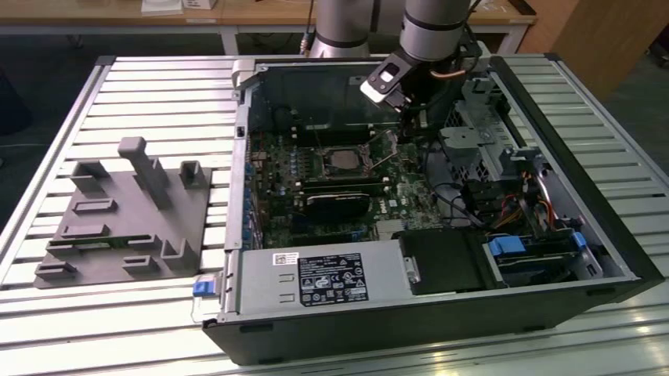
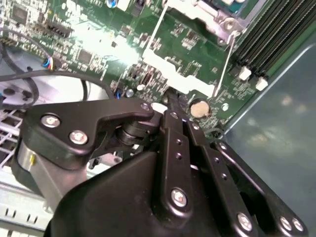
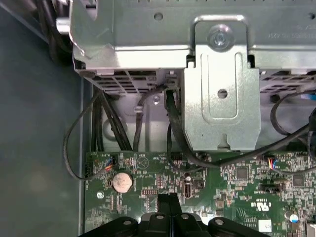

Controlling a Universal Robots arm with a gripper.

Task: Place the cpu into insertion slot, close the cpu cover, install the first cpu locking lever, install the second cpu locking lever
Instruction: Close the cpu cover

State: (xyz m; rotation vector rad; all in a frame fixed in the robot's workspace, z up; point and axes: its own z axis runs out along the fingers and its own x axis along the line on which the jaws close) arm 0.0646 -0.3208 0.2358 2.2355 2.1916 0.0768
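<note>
Cpu [image 1: 343, 160]: one, lying in socket [image 1: 368, 149] mid-motherboard, exterior view; one pincer [image 1: 411, 129] at its 2 o'clock. Second wrist view: two lever rods [image 2: 224, 61] slanting up, pincer [image 2: 170, 106] pressed together. First wrist view: one coin cell [image 3: 122, 182] near pincer [image 3: 167, 200].

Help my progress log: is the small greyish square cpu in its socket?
In: the cpu lies within the thin silvery square cover frame, exterior view.

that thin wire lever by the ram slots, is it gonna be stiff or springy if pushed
The wire lever is long, thin bare metal, so it likely flexes and springs back somewhat. Its smooth round surface may let whatever pushes it slip off. It is probably very light.
</note>
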